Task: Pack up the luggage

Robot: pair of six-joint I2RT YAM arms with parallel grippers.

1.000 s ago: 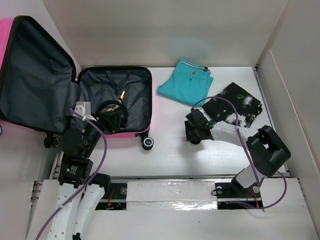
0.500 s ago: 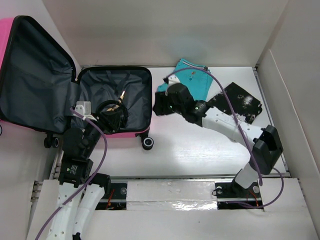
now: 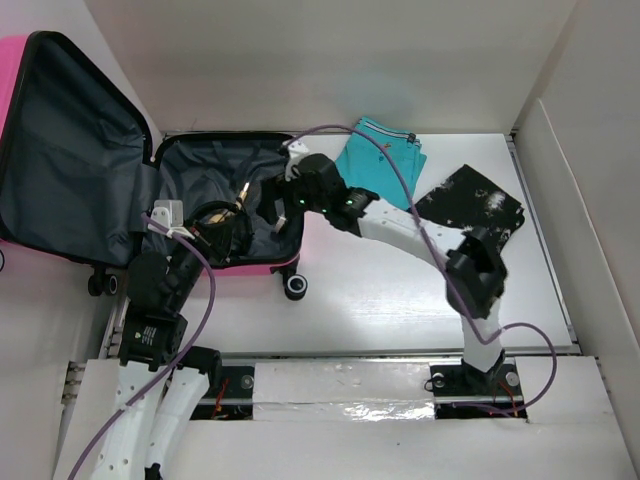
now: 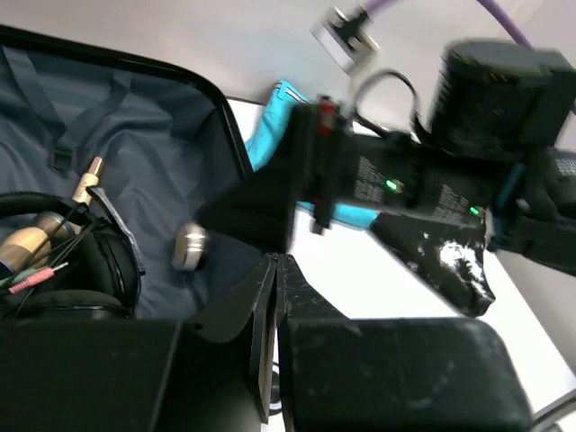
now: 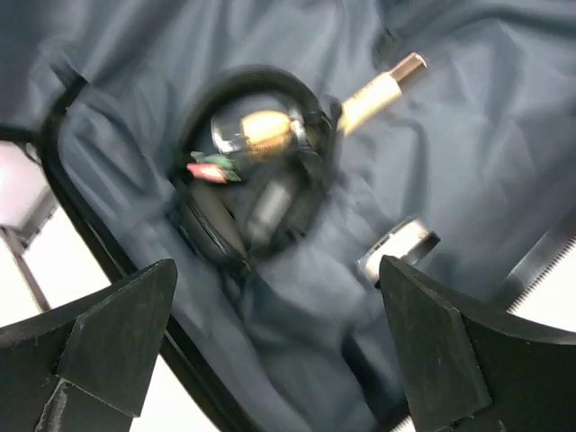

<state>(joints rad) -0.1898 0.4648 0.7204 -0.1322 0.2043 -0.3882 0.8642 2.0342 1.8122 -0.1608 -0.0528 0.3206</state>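
Hovering spread wide and empty, the right gripper (image 5: 277, 270) hangs over black headphones (image 5: 256, 180) inside the luggage (image 3: 205, 165). The left gripper (image 4: 274, 261) is clenched on nothing. The luggage lies open at the far left of the table (image 3: 400, 300), with a bright pink shell, dark grey lining and black wheels.

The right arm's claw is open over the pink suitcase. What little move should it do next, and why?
Probably lift the right gripper out of the bright pink hard-shell suitcase and swing toward the folded turquoise shorts. Its jaws stand open and empty over the suitcase, while the shorts and the black speckled cloth lie outside it, unpacked.
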